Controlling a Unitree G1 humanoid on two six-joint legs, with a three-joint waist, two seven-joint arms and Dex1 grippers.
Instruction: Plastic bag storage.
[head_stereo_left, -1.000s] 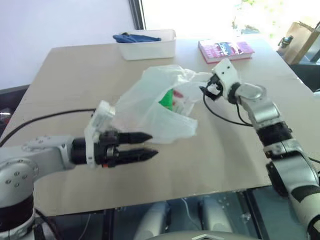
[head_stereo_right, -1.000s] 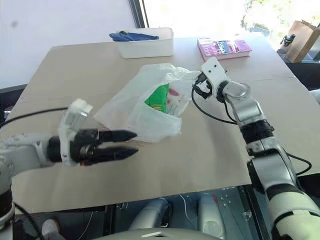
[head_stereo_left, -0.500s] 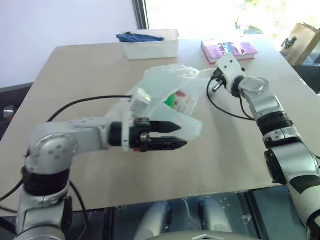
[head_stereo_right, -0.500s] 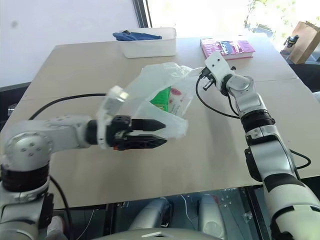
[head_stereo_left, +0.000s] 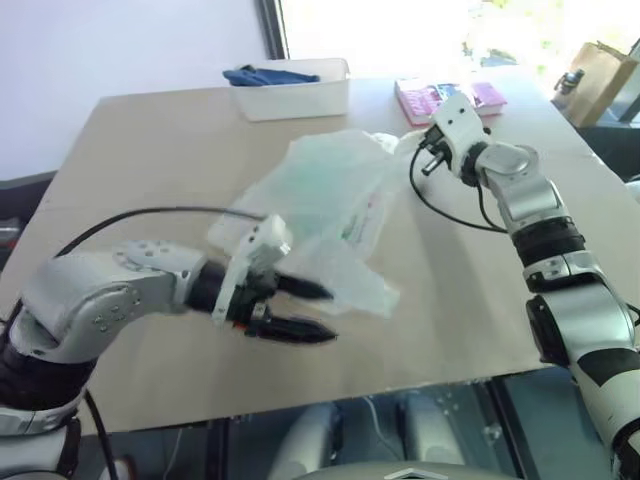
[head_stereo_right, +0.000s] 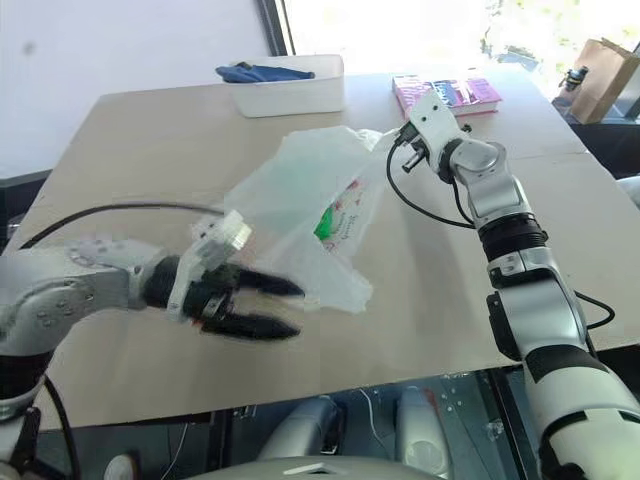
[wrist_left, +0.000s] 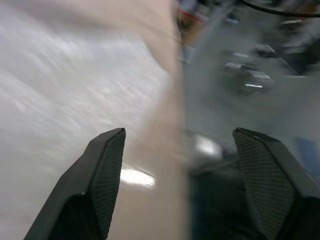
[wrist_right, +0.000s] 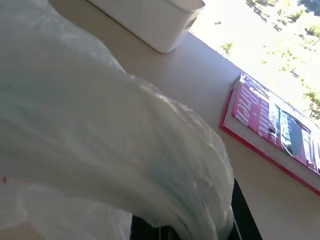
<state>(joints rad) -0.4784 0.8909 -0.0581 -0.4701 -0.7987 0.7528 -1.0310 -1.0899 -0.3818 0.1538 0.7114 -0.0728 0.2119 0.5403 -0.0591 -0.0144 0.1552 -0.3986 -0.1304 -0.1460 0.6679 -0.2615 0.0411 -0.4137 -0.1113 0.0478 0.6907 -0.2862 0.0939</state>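
the plastic bag (head_stereo_left: 335, 205) hangs above the middle of the table (head_stereo_left: 140, 150), lifted by one upper corner at about two o'clock; its long axis runs on a slant from that corner toward seven o'clock, with the loose lower end trailing near the table surface. red printed marks and a green patch show through the film on its right side (none of the print can be read). the right pincer (head_stereo_left: 428, 158) is fully closed on the gathered top of the bag; in the right wrist view the film bunches between its black fingers. the left pincer (head_stereo_left: 300, 310) stands wide apart and holds nothing, its tips just at the bag's lower edge at about seven o'clock (whether they touch the film cannot be told). at twelve o'clock on the table stands a white tray (head_stereo_left: 300, 95) with a blue cloth (head_stereo_left: 268, 75) in it; at one o'clock lies a pink book (wrist_right: 272, 127), whose cover lettering is too blurred to read. compared with a second ago, the right pincer has kept hold of the bag, which now hangs longer and flatter, and the left pincer has rolled over and come in under the bag's lower end.
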